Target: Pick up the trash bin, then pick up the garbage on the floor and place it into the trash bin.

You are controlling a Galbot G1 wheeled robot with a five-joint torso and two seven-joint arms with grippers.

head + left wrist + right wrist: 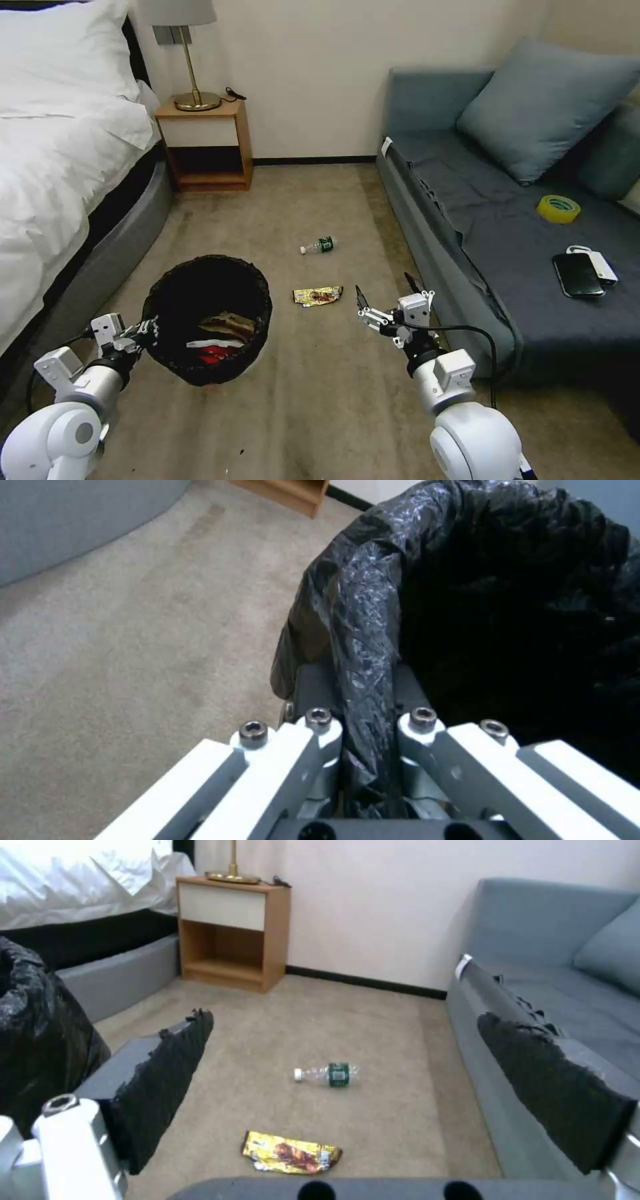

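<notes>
The trash bin (167, 293), lined with a crinkled black bag (373, 605), is at my front left. My left gripper (145, 328) is shut on its left rim, with the bag pinched between the fingers (313, 690). A crumpled brown paper bag (228, 325) and a red-and-white packet (212, 348) lie inside. On the carpet lie a gold-brown snack wrapper (318, 295) (291, 1152) and, farther off, a small clear bottle (319, 246) (327, 1074) with a green label. My right gripper (383, 297) (345, 1020) hovers open just right of the wrapper, holding nothing.
A bed (60, 167) runs along the left, with a wooden nightstand (207, 143) and a lamp (193, 80) by the far wall. A grey sofa (507, 220) on the right holds a yellow tape roll (559, 209), a black phone (577, 274) and a cushion (547, 107). Open carpet lies between.
</notes>
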